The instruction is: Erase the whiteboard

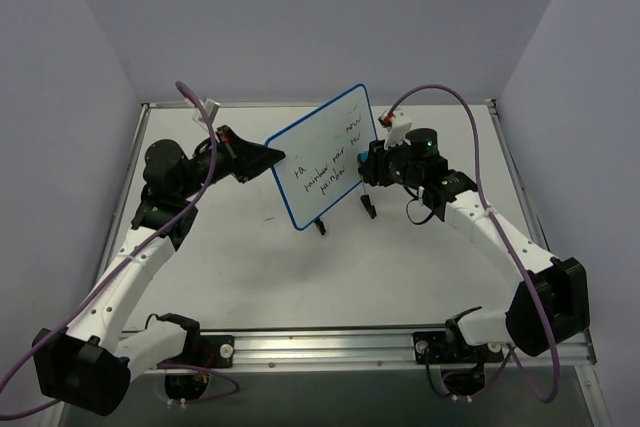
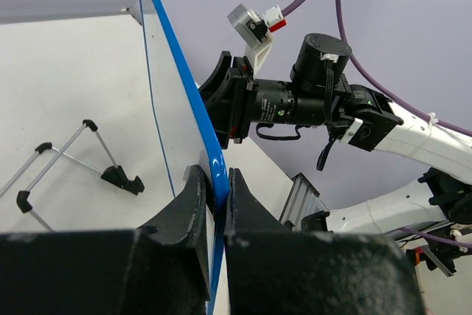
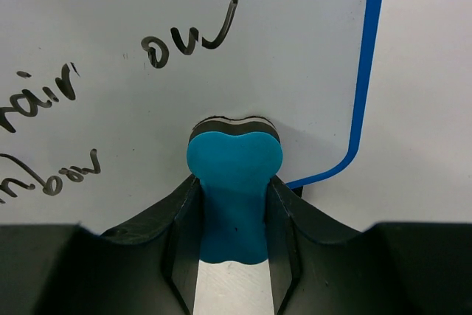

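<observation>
The whiteboard (image 1: 322,155) is held tilted in the air above mid table, white with a blue rim and black handwriting. My left gripper (image 1: 268,155) is shut on its left edge; in the left wrist view the blue rim (image 2: 209,153) sits pinched between my fingers (image 2: 193,204). My right gripper (image 1: 368,165) is shut on a blue eraser block (image 3: 233,182), whose dark felt face presses the whiteboard's surface (image 3: 221,57) near its lower right corner. Handwriting (image 3: 188,38) shows left of and above the eraser.
A thin wire stand with black tips (image 2: 81,156) shows behind the board in the left wrist view. The right arm (image 2: 317,105) is seen past the board's edge. The table's aluminium front rail (image 1: 330,347) runs along the near edge.
</observation>
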You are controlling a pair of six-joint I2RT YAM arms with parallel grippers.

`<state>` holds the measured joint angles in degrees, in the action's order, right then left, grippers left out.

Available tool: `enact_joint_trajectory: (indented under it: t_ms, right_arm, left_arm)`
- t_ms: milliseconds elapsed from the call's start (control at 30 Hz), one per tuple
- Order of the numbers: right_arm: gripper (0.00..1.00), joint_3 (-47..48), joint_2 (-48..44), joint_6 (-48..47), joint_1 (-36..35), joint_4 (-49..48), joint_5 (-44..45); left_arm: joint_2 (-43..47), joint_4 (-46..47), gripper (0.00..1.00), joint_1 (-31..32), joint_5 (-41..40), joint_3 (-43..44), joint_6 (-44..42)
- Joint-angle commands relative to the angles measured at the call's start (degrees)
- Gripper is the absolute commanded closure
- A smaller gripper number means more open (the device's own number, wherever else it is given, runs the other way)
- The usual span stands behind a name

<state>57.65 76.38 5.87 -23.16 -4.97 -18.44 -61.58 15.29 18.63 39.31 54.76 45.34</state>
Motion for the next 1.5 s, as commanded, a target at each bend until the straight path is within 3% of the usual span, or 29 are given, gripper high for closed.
enact_joint_trajectory:
  t_ms: [0,233,367,533,600,733,1067,1267,1467]
  right_arm:
    - [0.94,0.71,-0.35,0.72,-0.49,-3.63,-4.06]
    - [0.93,5.36,0.08,3.01,-1.80,-10.67,-2.57]
    - [0.93,6.78,-0.35,-0.32,-10.65,-12.16,1.46]
    - [0.94,0.47,-4.39,-2.61,-18.75,-22.61,5.60]
    - [0.94,-1.04,-4.57,-3.23,-23.13,-25.95,8.14]
    - [0.95,1.23,-1.07,-4.90,-27.54,-23.42,16.31]
    - [0.95,2.21,-0.53,-2.88,-28.26,-20.96,26.87]
    - [0.93,4.22,1.93,-1.74,-26.43,-13.08,24.86]
    - [0.89,4.14,2.90,1.86,-23.25,-10.15,16.15]
  left_arm:
    - [2.78,23.37,0.98,2.81,13.86,2.90,11.34]
    - [3.48,20.84,0.98,2.73,13.25,2.81,10.21]
    - [3.57,17.85,0.98,2.99,11.67,3.42,8.71]
    - [3.57,15.83,0.98,3.43,9.47,3.42,8.88]
    - [3.66,14.86,0.98,3.78,5.09,3.33,9.85]
    - [3.92,12.23,0.98,5.18,0.69,3.95,9.59]
    - [6.91,1.51,0.98,6.06,-8.19,4.21,8.01]
    - [7.18,1.84,0.98,6.06,-11.45,2.29,8.79]
    - [5.69,6.24,0.98,5.89,-11.88,-0.26,9.59]
